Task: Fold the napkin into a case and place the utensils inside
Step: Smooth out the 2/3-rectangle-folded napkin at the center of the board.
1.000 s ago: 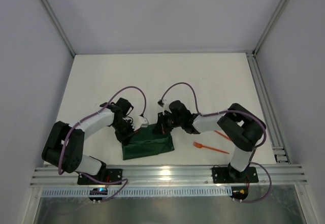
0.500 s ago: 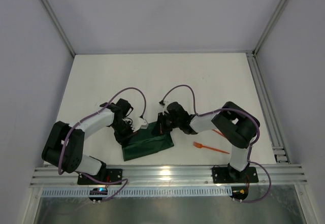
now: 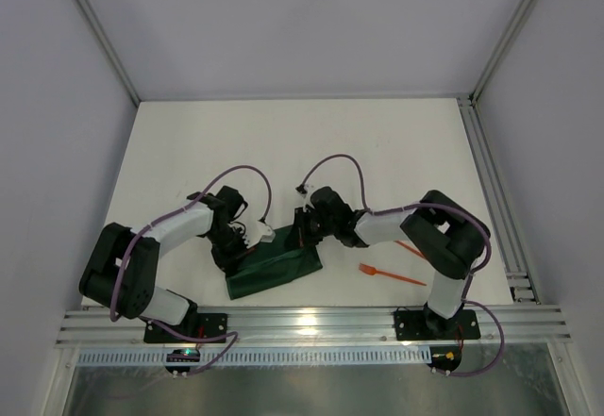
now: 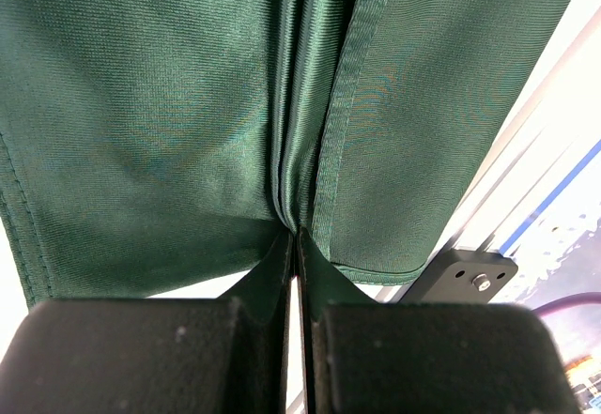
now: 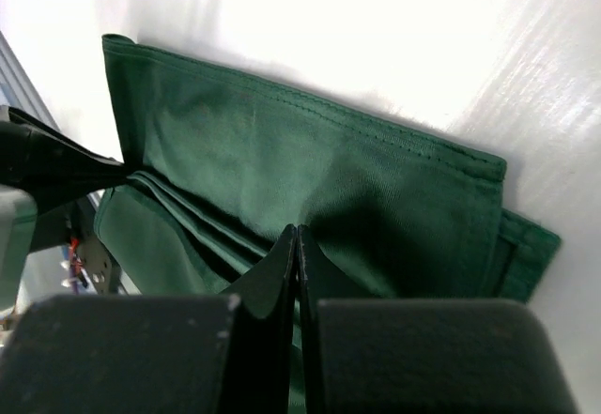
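Note:
The dark green napkin [image 3: 278,273] lies folded into a narrow strip near the table's front edge. My left gripper [image 3: 247,241] is at its left end, and its shut jaws [image 4: 296,236] pinch the gathered folds of the napkin [image 4: 169,104]. At the strip's right end my right gripper [image 3: 300,237] is also shut [image 5: 298,229], where its empty tips rest over the stacked layers of the napkin [image 5: 376,189]. An orange fork [image 3: 392,274] lies on the table to the right. A second orange utensil [image 3: 412,250] shows partly behind the right arm.
An aluminium rail [image 3: 302,322] runs along the table's front edge just below the napkin. Another rail [image 3: 491,190] lines the right side. Purple cables [image 3: 245,171] loop above both wrists. Grey walls enclose the white table [image 3: 283,142].
Both grippers stay shut, but only the left one pinches the napkin. The left one has edged slightly toward the front, and the strip has tilted a little with it. The utensils have not moved.

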You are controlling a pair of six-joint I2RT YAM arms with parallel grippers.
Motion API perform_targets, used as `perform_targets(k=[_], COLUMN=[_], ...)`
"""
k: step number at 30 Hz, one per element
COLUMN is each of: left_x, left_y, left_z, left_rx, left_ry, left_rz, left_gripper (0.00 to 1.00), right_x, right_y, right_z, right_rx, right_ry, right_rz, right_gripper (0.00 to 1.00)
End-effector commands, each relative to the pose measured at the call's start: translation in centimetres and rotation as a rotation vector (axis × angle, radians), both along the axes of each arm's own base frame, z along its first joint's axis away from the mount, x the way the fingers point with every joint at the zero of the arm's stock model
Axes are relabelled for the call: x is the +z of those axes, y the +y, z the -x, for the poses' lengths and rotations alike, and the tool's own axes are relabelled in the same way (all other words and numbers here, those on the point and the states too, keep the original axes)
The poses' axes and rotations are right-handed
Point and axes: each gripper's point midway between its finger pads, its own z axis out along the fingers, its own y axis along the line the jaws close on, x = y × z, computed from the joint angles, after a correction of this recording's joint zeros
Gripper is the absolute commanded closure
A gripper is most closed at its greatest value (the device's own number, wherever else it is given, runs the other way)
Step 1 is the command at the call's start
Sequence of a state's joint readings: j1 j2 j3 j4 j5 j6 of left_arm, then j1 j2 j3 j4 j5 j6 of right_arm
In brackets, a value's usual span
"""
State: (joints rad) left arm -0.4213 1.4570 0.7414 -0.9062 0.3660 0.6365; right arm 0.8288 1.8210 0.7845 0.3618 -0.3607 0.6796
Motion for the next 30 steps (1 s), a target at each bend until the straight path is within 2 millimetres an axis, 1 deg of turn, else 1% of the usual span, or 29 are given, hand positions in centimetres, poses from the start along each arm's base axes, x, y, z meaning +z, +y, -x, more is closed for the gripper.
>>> perform_targets(k=[1,3,4,5,6,7,9,10,11,14,15,18,24,27,30], left_x=[0.1,0.2,0.3,0.3,0.4,0.4,0.4,0.5,0.5,0.4,0.4,0.4,0.5,0.6,1.0], left_y=[-0.1,-0.2,-0.2,-0.3,-0.3,-0.4,-0.5,-0.6,-0.6,-0.6,-0.6,-0.6,-0.7,-0.8,-1.0], left_z=[-0.5,-0.7,-0.7,-0.9,-1.0,-1.1,-1.3,-1.4,-1.5,-1.7,-1.7,-1.7,-2.1,-2.2,-2.3], left_rx=[-0.001,0.002,0.002,0.005,0.006,0.007,0.009,0.01,0.01,0.01,0.015,0.016,0.028,0.036,0.044], left_ry=[-0.023,-0.027,-0.031,-0.036,-0.04,-0.041,-0.047,-0.05,-0.052,-0.054,-0.051,-0.054,-0.068,-0.07,-0.078], left_rz=[-0.001,0.003,0.002,0.003,0.003,0.005,0.008,0.011,0.012,0.01,0.008,0.006,0.005,0.007,0.019], left_gripper=[1.0,1.0,1.0,1.0,1.0,0.99,0.98,0.98,0.97,0.96,0.96,0.94,0.91,0.85,0.8], right_x=[5.0,6.4,6.5,7.5,7.7,7.8,7.3,7.1,6.3,5.5,5.4,4.5,1.4,-0.4,-1.2], right_y=[0.2,0.3,0.0,-0.1,-0.2,0.0,-0.2,0.3,0.3,1.0,1.4,1.6,-0.1,-0.8,-1.1], right_z=[-1.6,-1.5,-1.2,-1.0,-0.6,0.2,1.5,2.5,3.4,5.0,5.1,5.7,5.9,6.2,6.3], right_rx=[0.026,0.04,0.052,0.053,0.058,0.078,0.1,0.123,0.137,0.161,0.162,0.158,0.083,0.055,0.037], right_ry=[-0.163,-0.203,-0.213,-0.234,-0.239,-0.239,-0.226,-0.218,-0.187,-0.135,-0.132,-0.098,-0.034,0.013,0.039], right_rz=[-0.012,-0.015,0.0,-0.008,-0.008,-0.008,-0.005,-0.01,-0.008,-0.048,-0.065,-0.071,0.007,0.054,0.07], right_gripper=[0.96,0.96,0.96,0.96,0.96,0.96,0.96,0.96,0.96,0.96,0.96,0.96,0.96,0.96,0.96])
